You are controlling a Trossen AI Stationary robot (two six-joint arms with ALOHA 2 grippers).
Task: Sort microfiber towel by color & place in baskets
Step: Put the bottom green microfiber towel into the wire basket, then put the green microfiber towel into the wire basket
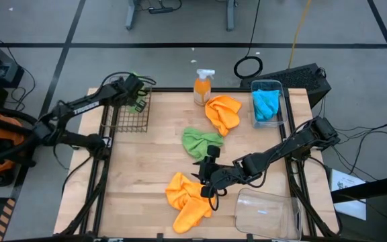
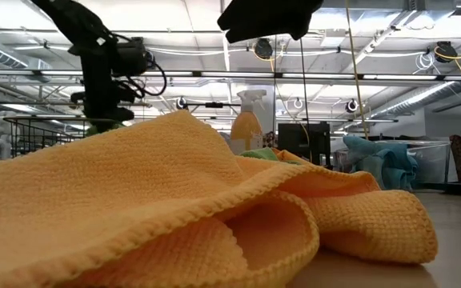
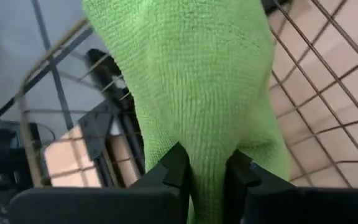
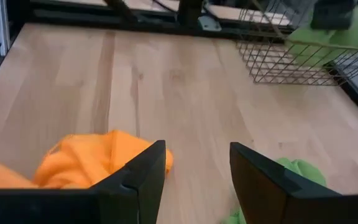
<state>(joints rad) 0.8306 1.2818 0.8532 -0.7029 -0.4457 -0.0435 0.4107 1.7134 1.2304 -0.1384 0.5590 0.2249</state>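
A green towel (image 3: 197,81) hangs pinched between the left gripper (image 3: 207,168) jaws, over the black wire basket (image 1: 132,111). The right gripper (image 4: 194,177) hovers with jaws apart above the table (image 4: 166,81), an orange towel (image 4: 86,158) just beside one finger, another green towel (image 4: 294,171) beside the other.

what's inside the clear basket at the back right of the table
The basket holds bright blue cloth, bunched up and filling most of it. Whether that is one towel or two cannot be told, and the basket's floor beneath is covered.
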